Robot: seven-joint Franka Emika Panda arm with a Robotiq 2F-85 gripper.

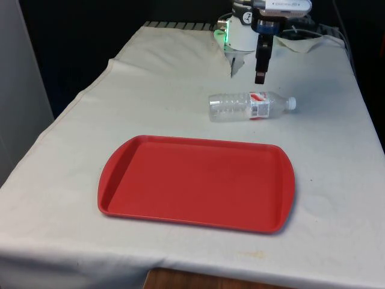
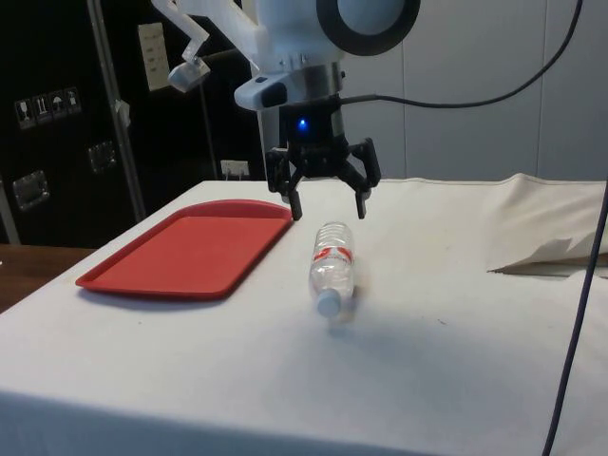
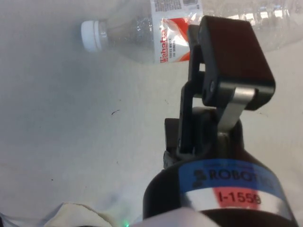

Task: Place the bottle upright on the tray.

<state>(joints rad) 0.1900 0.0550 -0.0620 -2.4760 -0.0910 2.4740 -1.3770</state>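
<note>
Side view – bottle [image 2: 332, 267] below end effector [image 2: 325, 206]

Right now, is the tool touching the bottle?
Apart. In the side view the open tool hangs above the lying bottle, with white cloth visible between its fingertips and the bottle.

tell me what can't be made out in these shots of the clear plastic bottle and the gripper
- Clear plastic water bottle: wrist view, its base end is cut off by the picture edge and partly covered by a black finger.
- Bottle's red and white label: front view, print too small to read.
- Black two-finger gripper: side view, open above the bottle; how far behind it cannot be told.
</note>
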